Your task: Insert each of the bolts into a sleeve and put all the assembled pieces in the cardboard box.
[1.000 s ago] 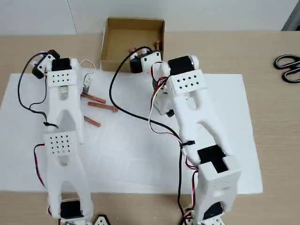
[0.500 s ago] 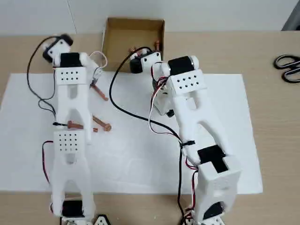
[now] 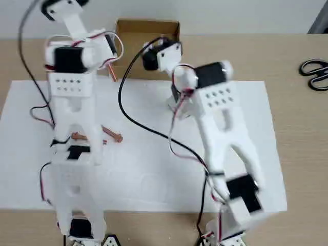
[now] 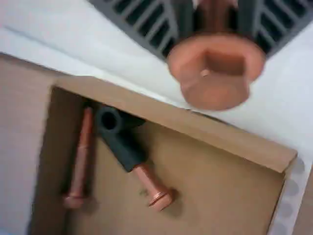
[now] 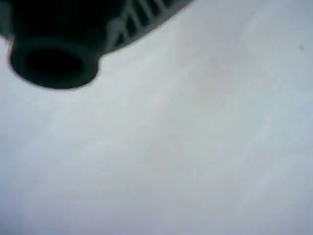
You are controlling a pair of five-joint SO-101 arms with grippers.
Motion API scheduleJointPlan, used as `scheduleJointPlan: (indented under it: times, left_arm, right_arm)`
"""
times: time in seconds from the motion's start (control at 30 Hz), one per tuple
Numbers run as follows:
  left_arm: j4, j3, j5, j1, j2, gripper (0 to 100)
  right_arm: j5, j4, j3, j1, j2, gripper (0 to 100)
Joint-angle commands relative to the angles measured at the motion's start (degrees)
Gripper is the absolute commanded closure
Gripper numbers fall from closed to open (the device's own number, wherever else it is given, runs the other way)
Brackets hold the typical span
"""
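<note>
Insertion step, I'd judge. Left jaws clamped on bolt [image 4: 213, 73], held over near rim of cardboard box [image 4: 195, 128]. Right jaws clamped on sleeve [image 5: 51, 63] above white sheet [image 5: 195, 147]. Next: align bolt w/ sleeve bore.

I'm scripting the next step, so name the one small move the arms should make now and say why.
Probably swing the left pincer away from the cardboard box toward the right pincer: it holds a bare bolt, while the right holds a sleeve whose opening looks empty. They should be mated before boxing.
</note>
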Motion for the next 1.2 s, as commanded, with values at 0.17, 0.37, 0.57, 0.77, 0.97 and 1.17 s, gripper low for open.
scheduleJointPlan:
  times: [0.17,0.37,0.57,0.77,0.97,1.17]
  left_arm:
    - [1.05,28.97,-1.05,6.95,-33.05,100]
    - [-2.55,46.9,-4.13,13.63,-53.36,100]
    - [-10.37,63.6,-4.04,14.07,-63.12,100]
    - [-18.46,73.45,-4.22,18.55,-70.24,100]
    - [-30.59,80.31,-3.96,20.84,-72.62,100]
    - [-45.54,86.64,-0.97,20.92,-72.62,100]
  right_arm:
    - [-0.35,0.57,6.59,0.4,-27.38,99.5]
    - [-0.62,0.13,16.7,0.22,-44.35,99.5]
    - [-0.62,-5.67,27.96,1.8,-56.13,99.5]
    - [-0.7,-16.66,41.05,1.71,-66.24,99.5]
    - [-12.4,-28.0,56.97,1.63,-78.64,99.5]
    - [-21.36,-36.18,76.48,1.63,-90.33,99.5]
